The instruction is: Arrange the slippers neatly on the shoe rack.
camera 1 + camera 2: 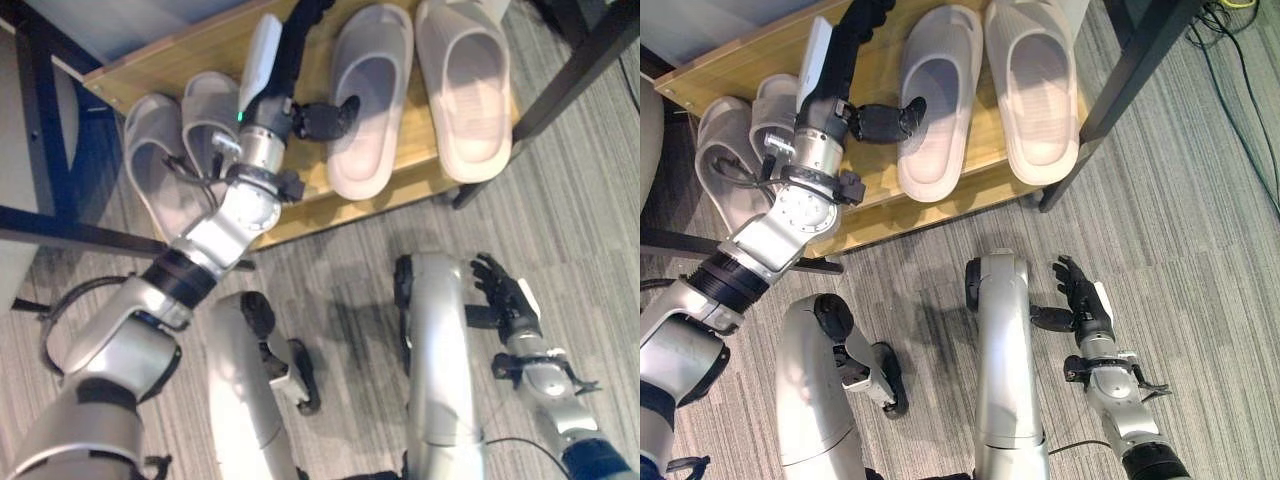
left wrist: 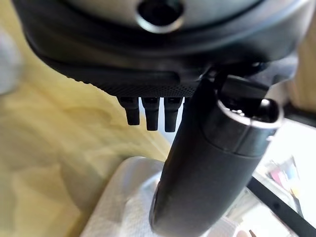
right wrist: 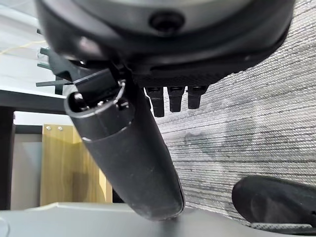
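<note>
Left hand (image 1: 300,60) over smooth (rounded) slipper (image 1: 368,95)

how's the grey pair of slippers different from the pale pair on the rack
The grey pair sits at the shelf's left end, tucked close together and partly hidden behind the left arm; the pale pair lies right of it, spread apart and in full view. The left hand hovers over a pale slipper, not the grey pair. Both rest sole-down on the wooden shelf.
</note>
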You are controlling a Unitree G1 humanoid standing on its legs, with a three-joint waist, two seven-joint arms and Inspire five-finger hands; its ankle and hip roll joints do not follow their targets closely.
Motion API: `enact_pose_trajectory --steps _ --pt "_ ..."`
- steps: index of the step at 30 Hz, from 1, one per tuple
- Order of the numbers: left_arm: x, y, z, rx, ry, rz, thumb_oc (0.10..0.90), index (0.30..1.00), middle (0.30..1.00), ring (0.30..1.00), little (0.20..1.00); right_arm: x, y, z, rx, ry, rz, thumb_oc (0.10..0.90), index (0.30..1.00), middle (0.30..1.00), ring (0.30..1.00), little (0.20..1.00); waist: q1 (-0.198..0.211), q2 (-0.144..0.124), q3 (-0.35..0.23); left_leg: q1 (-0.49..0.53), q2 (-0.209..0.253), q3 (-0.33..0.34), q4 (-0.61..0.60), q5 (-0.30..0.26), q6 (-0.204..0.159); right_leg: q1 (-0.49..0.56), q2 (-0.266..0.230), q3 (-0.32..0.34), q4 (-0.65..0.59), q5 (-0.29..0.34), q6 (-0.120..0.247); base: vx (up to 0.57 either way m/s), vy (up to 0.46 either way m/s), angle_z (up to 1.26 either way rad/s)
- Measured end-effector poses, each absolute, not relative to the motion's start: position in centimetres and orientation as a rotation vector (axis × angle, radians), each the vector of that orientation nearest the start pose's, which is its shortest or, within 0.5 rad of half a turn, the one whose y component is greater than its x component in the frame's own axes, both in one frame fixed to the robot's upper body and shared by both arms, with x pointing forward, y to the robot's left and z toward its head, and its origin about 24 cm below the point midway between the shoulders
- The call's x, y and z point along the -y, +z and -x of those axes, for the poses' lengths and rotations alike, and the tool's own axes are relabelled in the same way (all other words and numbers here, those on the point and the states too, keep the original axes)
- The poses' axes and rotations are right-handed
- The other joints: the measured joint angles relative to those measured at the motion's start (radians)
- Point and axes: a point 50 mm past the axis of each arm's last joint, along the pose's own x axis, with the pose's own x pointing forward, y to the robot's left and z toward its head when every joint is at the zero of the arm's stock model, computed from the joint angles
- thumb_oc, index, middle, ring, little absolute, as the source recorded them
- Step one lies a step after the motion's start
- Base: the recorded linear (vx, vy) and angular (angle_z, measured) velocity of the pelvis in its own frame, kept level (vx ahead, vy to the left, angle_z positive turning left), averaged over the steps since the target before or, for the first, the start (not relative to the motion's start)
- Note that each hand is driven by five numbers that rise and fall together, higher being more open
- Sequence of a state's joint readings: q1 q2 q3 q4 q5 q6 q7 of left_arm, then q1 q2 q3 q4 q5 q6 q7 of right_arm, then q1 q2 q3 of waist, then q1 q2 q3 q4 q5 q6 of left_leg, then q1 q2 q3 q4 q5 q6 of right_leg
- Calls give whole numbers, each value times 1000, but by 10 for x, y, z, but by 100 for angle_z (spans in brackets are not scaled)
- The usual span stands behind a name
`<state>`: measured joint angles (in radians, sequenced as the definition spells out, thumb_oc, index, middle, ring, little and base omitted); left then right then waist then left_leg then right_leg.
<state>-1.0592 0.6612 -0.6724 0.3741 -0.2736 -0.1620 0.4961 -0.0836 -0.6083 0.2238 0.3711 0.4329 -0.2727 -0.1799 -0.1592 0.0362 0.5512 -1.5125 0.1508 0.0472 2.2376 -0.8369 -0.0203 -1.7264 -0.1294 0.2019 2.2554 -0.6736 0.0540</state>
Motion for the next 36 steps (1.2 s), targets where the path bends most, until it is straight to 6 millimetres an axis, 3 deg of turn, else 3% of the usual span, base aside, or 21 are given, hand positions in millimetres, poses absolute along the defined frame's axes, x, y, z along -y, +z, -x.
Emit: enact_pose_trajectory --steps 9,16,26,36 --pt "-149 255 -328 723 -76 -186 800 900 900 900 900 266 23 -251 -86 -153 255 800 900 900 900 900 24 1 0 3 -3 1 1 -1 -1 8 -12 0 4 -10 0 3 -3 2" --pt "-154 243 -318 643 -179 -98 800 900 900 900 900 268 19 -247 -106 -159 256 800 900 900 900 900 30 1 0 7 -13 2 2 0 -2 17 -20 5 7 -14 5 1 -7 3" --pt "-162 240 -305 590 -308 -138 800 900 900 900 900 273 14 -240 -140 -165 256 800 900 900 900 900 33 14 -1 12 -16 1 12 -2 -6 20 -24 10 26 -30 -1 0 -3 2" --pt "-164 200 -299 364 -444 -261 800 900 900 900 900 273 11 -237 -157 -162 265 800 900 900 900 900 34 24 0 13 -16 1 13 -2 -6 22 -25 10 27 -31 -1 0 0 0"
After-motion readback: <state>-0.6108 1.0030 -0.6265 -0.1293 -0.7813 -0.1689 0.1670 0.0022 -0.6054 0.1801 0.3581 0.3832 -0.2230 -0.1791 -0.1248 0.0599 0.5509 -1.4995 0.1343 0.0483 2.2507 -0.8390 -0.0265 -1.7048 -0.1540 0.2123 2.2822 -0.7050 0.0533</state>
